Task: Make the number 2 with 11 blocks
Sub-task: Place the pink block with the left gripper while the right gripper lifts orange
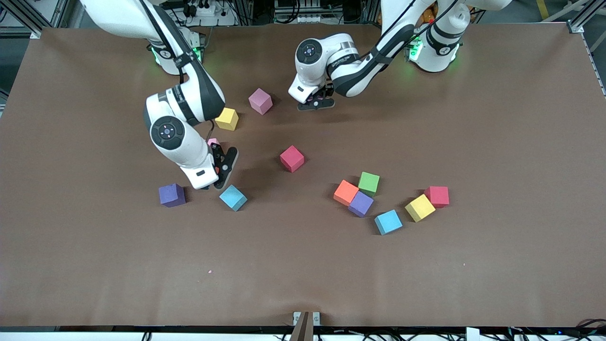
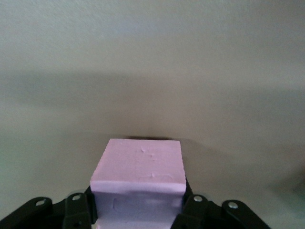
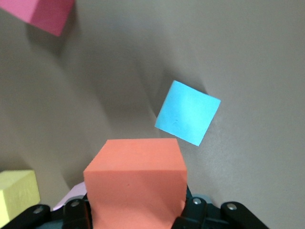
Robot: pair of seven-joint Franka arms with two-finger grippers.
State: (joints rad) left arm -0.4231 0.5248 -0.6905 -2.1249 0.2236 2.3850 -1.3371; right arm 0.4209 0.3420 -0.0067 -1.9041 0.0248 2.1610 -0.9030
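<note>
Between our two pincers, blocks lie scattered on the brown surface [image 1: 473, 118], with no number 2 formed. Our left pincer [image 2: 138, 217] pinches a pale purple block [image 2: 138, 179] close to the arms' bases. Our right pincer [image 3: 136, 214] pinches an orange block [image 3: 136, 183] above a light blue block [image 3: 188, 112].

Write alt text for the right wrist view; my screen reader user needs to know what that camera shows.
The right pincer is shut on an orange block, held above the brown table. A light blue block lies on the table just past it, with a red block at one edge of the picture and a yellow block at another.
</note>
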